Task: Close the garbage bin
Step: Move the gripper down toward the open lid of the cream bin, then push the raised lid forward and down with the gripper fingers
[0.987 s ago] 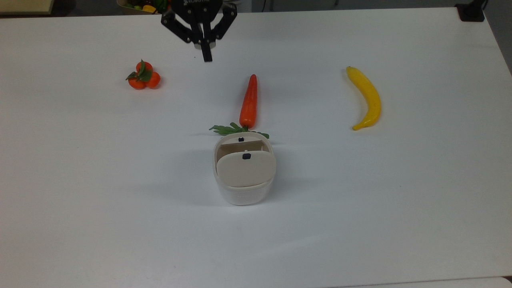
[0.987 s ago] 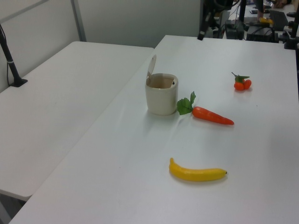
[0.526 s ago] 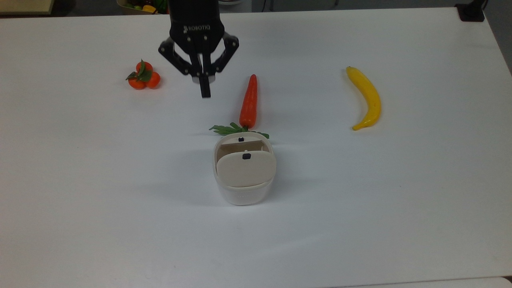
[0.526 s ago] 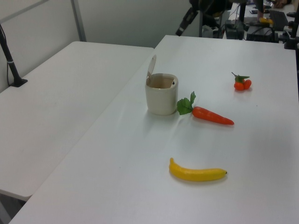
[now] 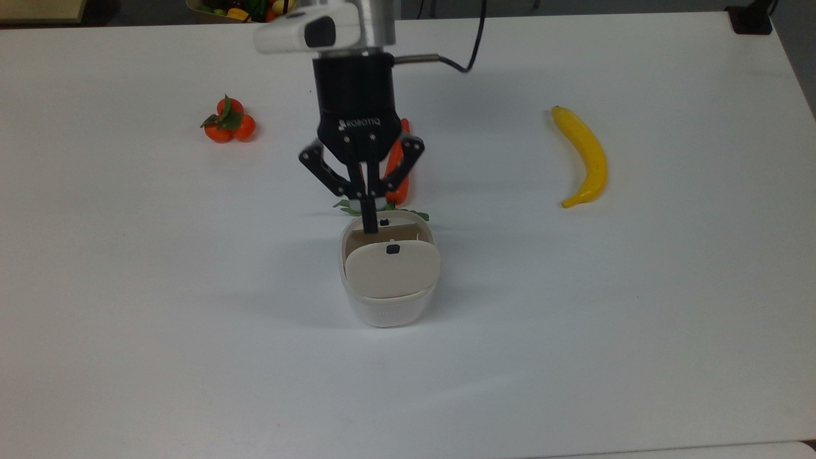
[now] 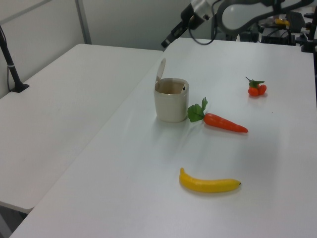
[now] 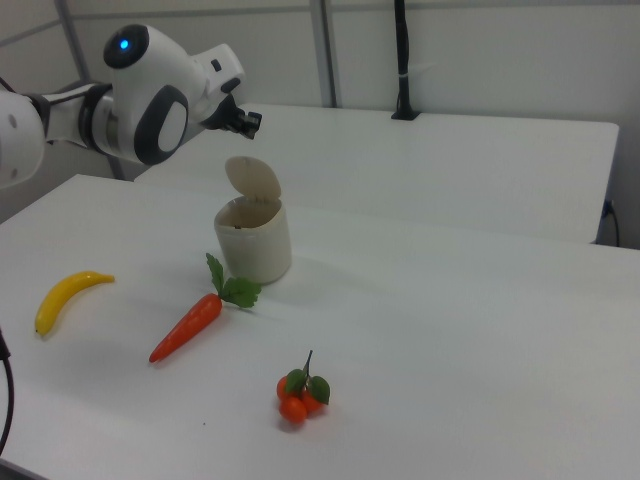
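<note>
Since the earlier frame the gripper has come across from beside the tangerines, over the carrot, and now hangs above the far rim of the garbage bin, its two fingers pressed together into one black tip with nothing between them. I see the bin near the middle of the white table, its beige lid standing nearly upright on its hinge, the small black button on the rim opposite. From the left view the lid looks thin and stiff, and I judge the whole tub light plastic, likely to slide or tip if I shove sideways. I would not grasp anything: I would set the closed tip behind the lid's upper edge and press it over and down, keeping the force mostly downward. Just beside the bin lie the carrot and its green leaves; the tangerines and the banana sit well apart.
</note>
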Robot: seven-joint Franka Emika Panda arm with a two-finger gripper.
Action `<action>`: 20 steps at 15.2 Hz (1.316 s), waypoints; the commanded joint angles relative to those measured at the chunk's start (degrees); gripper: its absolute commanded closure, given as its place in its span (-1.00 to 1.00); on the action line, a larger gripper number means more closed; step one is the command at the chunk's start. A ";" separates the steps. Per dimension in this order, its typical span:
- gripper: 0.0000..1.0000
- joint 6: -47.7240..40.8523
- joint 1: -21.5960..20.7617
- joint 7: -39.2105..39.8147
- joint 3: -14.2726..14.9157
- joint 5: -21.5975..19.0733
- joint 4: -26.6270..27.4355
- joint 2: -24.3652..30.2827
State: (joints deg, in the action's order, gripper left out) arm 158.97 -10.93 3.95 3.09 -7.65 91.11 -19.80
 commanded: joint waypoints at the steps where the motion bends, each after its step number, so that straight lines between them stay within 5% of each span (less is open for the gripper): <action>1: 1.00 3.80 -1.55 -2.63 -0.02 0.00 -4.36 -4.89; 8: 1.00 4.25 -1.47 -2.37 -0.02 0.09 -4.02 -6.05; 15: 1.00 2.14 -0.76 -2.28 -0.02 -0.09 2.04 -2.54; 20: 1.00 -9.00 -0.67 -2.10 0.07 0.09 2.75 0.10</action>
State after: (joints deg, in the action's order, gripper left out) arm 157.00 -11.33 2.57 2.93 -7.65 90.56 -24.05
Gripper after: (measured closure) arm 0.991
